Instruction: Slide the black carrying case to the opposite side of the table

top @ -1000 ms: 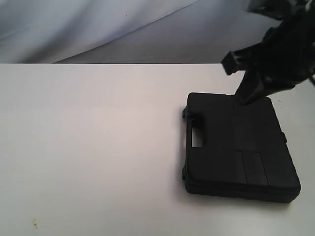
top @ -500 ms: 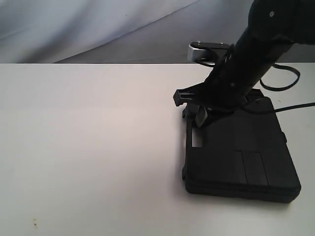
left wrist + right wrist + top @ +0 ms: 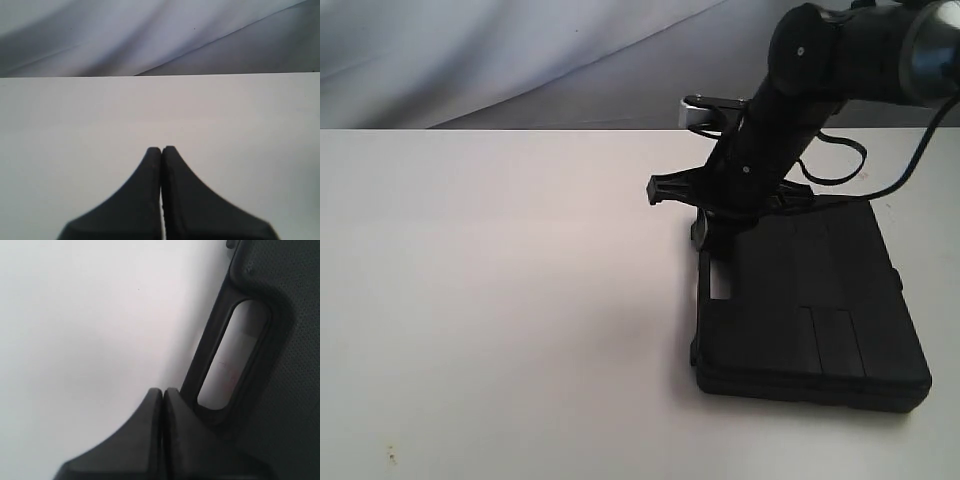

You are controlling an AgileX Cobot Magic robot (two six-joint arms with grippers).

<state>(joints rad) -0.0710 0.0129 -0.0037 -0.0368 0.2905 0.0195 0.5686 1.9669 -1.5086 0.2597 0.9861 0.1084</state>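
Right hand [image 3: 162, 391], tips pressed together, now sits just beside the handle [image 3: 205, 365] on the black carrying case's [image 3: 800, 300] 9 o'clock edge instead of over its 1 o'clock corner; case is unmoved at the counter's [image 3: 500, 300] 4 o'clock, so the slide looks unstarted; left hand [image 3: 161, 148] also narrow, tips together.

One black carrying case [image 3: 810, 310], one white table [image 3: 500, 300], two end effectors: left end effector [image 3: 161, 150], right end effector [image 3: 162, 391].

Soft, even light washes the surface [image 3: 500, 300] pale; a faint shadow hugs the case [image 3: 800, 310]; the right claw [image 3: 162, 391] blurs.
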